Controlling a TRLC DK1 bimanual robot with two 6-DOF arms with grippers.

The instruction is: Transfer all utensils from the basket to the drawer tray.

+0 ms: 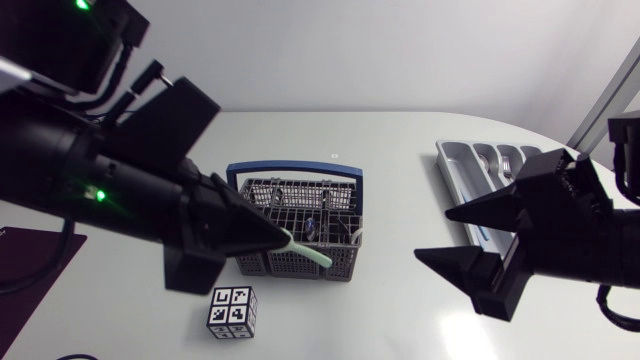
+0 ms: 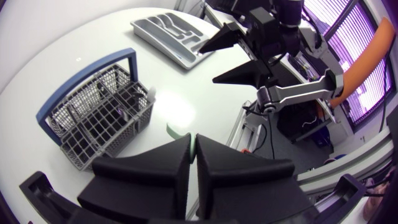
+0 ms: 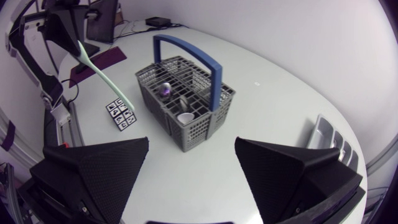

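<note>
My left gripper (image 1: 283, 238) (image 2: 193, 138) is shut on a pale green utensil (image 1: 312, 251) (image 3: 102, 73), holding it above the front left of the grey wire basket (image 1: 340, 265) (image 3: 186, 134) with the blue handle (image 1: 295, 170). In the left wrist view only a sliver of the green utensil (image 2: 170, 130) shows past the fingertips. Several utensils (image 3: 181, 102) still stand in the basket. My right gripper (image 1: 432, 234) (image 3: 192, 142) hangs open and empty between the basket and the grey drawer tray (image 1: 450, 170) (image 3: 323, 134) at the back right.
A black-and-white marker cube (image 1: 232, 310) (image 3: 121, 114) sits on the white table in front of the basket's left corner. A dark mat (image 1: 30, 270) lies at the table's left edge.
</note>
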